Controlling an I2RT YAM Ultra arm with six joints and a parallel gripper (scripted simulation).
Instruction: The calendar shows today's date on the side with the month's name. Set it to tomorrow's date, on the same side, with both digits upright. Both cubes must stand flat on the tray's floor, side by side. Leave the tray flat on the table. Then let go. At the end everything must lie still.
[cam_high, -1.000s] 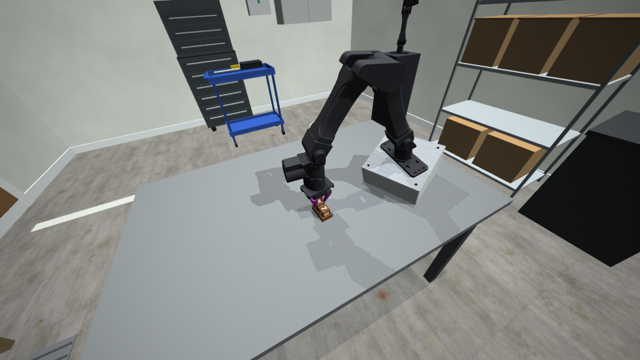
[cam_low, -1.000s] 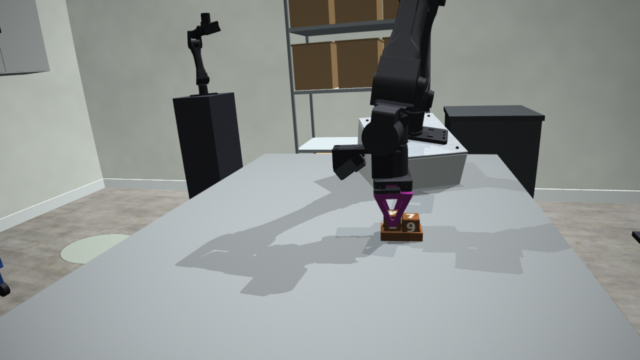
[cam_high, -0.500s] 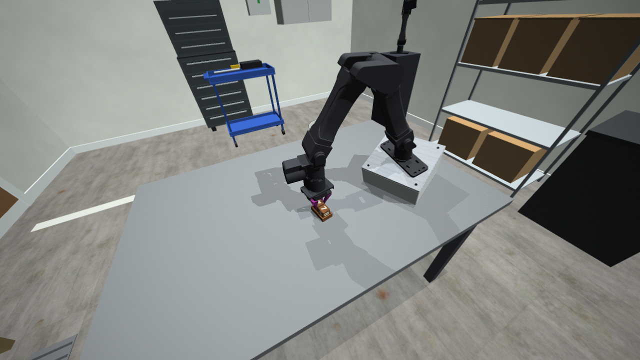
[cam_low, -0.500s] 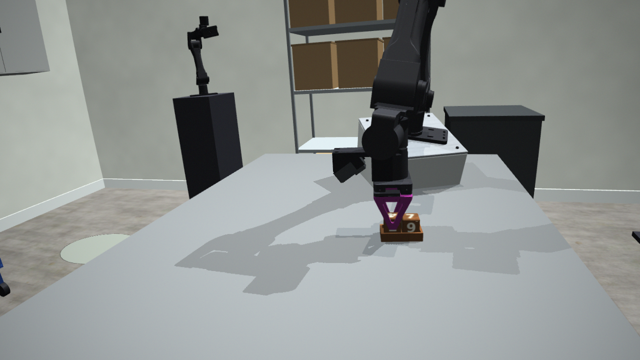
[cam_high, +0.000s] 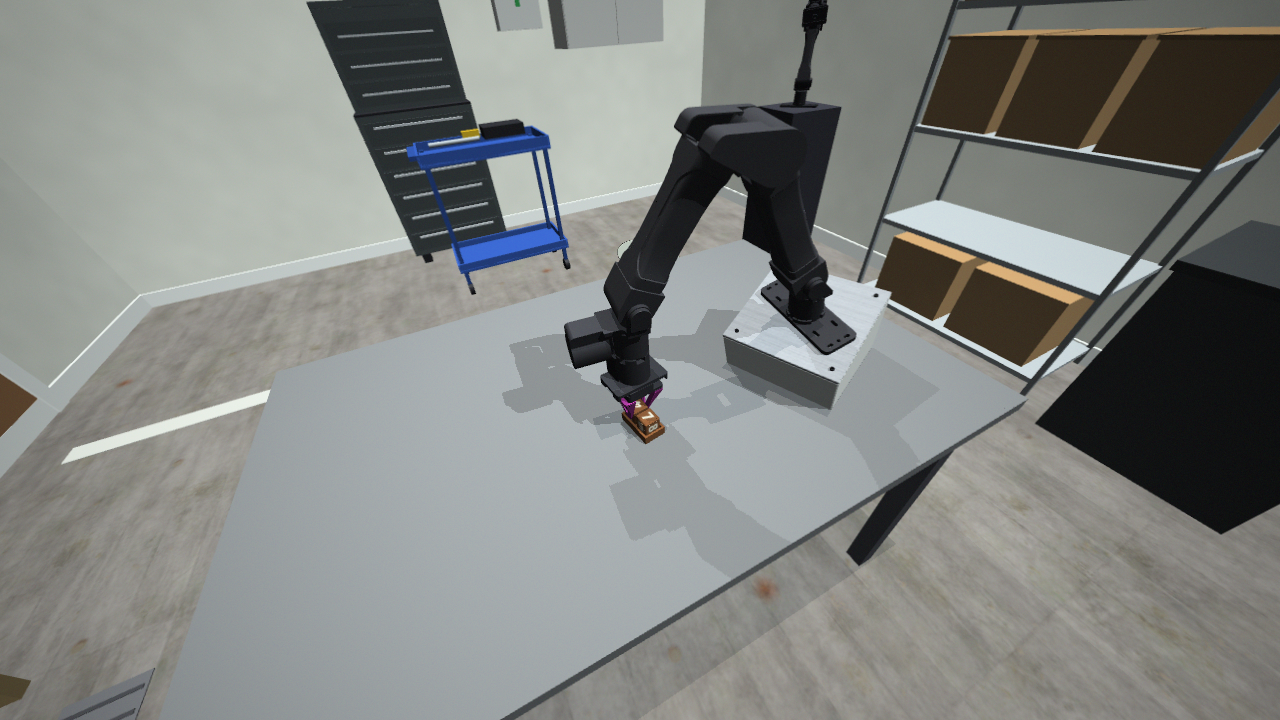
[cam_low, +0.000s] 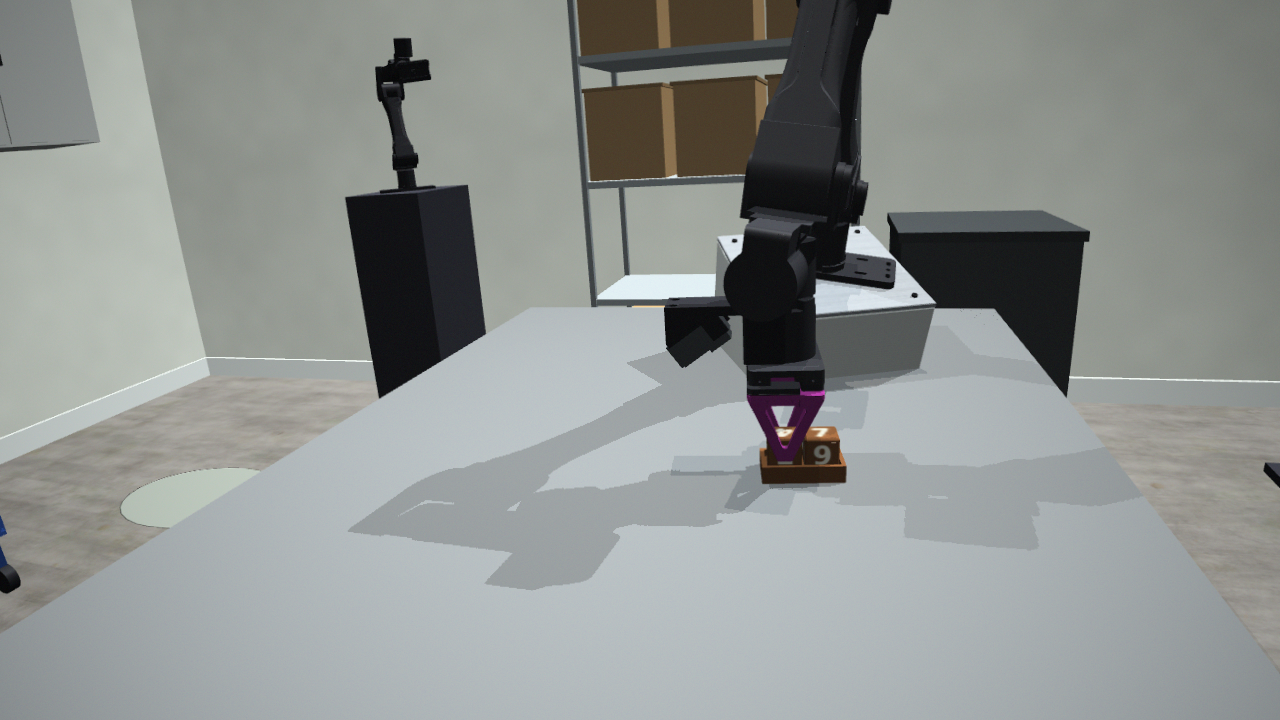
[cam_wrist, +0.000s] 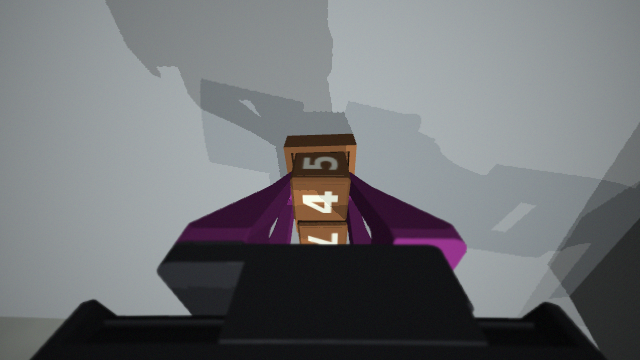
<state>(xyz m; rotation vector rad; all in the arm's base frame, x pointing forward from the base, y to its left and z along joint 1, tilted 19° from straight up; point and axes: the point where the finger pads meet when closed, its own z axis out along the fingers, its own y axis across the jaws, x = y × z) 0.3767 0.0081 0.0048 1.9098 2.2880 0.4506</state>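
calendar tray of brown wood (cam_low: 802, 473) sat near the middle of the grey table (cam_low: 626, 582), well clear of every edge. two brown wooden digit cubes stood inside; the purple-fingered gripper (cam_low: 785, 445) was clamped on the left cube (cam_wrist: 320, 200), topped "4". the right cube (cam_low: 822, 445) showed "9" in front.

At frame centre, purple fingers are clamping the cube (cam_wrist: 320, 199) showing 4; the 5 is on another face of it.
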